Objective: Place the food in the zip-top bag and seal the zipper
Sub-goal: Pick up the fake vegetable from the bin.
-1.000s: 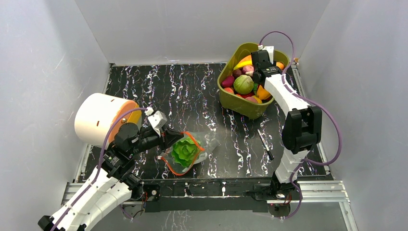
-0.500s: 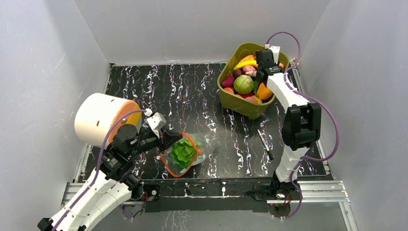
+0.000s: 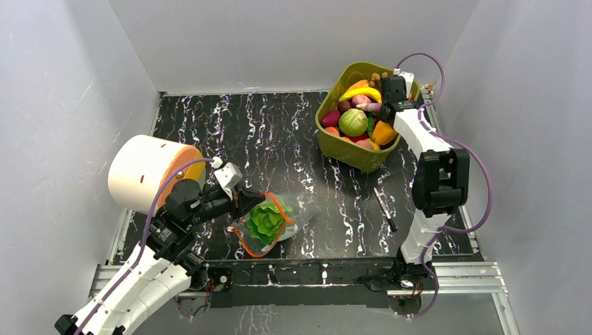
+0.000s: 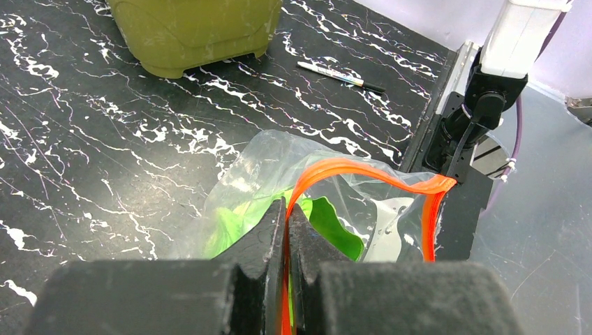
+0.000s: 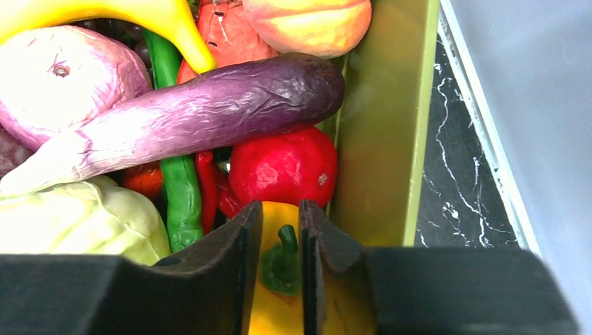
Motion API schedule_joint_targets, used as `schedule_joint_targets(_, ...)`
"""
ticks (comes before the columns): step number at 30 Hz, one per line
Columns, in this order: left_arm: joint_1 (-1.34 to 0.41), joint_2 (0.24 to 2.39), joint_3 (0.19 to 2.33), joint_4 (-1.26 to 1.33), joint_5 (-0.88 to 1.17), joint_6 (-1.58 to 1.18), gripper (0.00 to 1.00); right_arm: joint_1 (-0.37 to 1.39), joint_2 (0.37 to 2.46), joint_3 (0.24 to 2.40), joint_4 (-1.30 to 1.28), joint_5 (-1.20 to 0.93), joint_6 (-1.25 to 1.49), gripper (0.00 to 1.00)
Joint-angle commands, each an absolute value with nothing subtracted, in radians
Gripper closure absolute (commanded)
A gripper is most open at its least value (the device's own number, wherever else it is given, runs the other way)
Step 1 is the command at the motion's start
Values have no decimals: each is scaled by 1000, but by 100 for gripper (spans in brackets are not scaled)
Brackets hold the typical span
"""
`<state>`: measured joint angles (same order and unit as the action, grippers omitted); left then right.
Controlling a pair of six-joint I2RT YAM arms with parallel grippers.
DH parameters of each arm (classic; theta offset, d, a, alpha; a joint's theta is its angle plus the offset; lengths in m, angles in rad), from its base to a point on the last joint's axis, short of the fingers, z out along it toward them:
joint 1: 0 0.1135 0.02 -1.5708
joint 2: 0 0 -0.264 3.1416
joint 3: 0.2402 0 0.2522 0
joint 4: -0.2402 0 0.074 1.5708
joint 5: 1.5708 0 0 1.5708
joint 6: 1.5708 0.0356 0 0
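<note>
Top external shows left gripper pinching one zipper, right gripper narrow astride one pepper

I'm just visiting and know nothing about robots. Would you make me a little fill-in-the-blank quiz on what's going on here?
The left arm's fingers pinch the orange-red zipper strip of the crinkly clear plastic bag, which holds a green leafy toy ____.
The right arm's fingers straddle the green stem of a ____ toy pepper.
That pepper lies in the olive-green plastic tub, near a long ____ toy eggplant.
Missing words: lettuce; yellow; purple.
</note>
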<state>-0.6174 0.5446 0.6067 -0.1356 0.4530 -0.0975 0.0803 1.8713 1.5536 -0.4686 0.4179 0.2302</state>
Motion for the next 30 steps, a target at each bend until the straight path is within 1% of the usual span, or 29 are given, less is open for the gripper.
schedule_joint_targets(1,-620,541,627,-120,458,-96,100,82,1843,1533,-405,398,252,80)
schedule_joint_targets(4,-620,540,624,-126,454,-91,100,82,1833,1528,-401,394,252,86)
schedule_joint_targets(9,-620,535,621,-121,455,-95,100,81,1809,1525,-387,375,237,100)
schedule_joint_targets(17,-620,553,636,-100,441,-112,100,81,1717,1532,-372,342,198,100)
schedule_joint_targets(22,-620,561,628,-50,359,-171,100,83,1658,1529,-366,327,183,100)
schedule_joint_targets(30,-620,656,703,-67,313,-266,100,116,1540,1522,-412,297,177,100)
